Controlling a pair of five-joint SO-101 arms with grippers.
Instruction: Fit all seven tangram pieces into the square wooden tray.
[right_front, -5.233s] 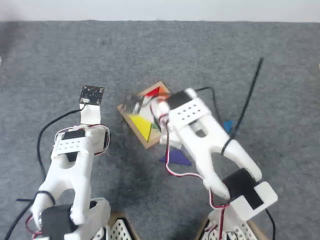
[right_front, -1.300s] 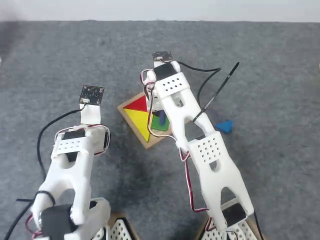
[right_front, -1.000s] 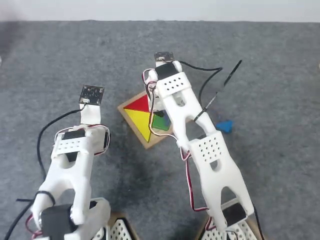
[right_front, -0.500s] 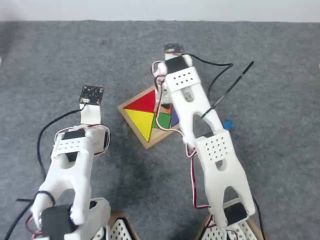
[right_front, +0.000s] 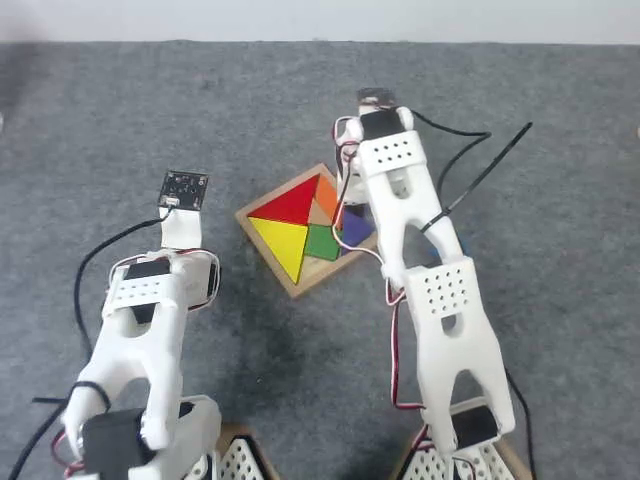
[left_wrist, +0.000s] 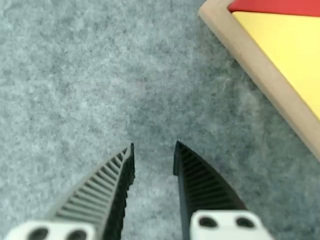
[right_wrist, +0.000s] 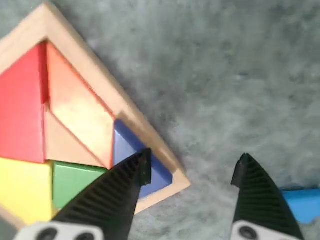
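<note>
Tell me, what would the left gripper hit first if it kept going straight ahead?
Probably just the grey mat: the left gripper points at bare mat, and the wooden tray has its corner off to one side of that line.

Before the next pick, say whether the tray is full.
Not full: a bare gap shows in the tray; a blue piece lies outside.

A grey, felt-like table covering (right_front: 120, 120) is stretching from edge to edge, its fibres showing mottled and fuzzy in the wrist views. A pale band (right_front: 300, 20) is running along its far side. Soft, even light is falling across it, leaving only faint, blurred shadows.
</note>
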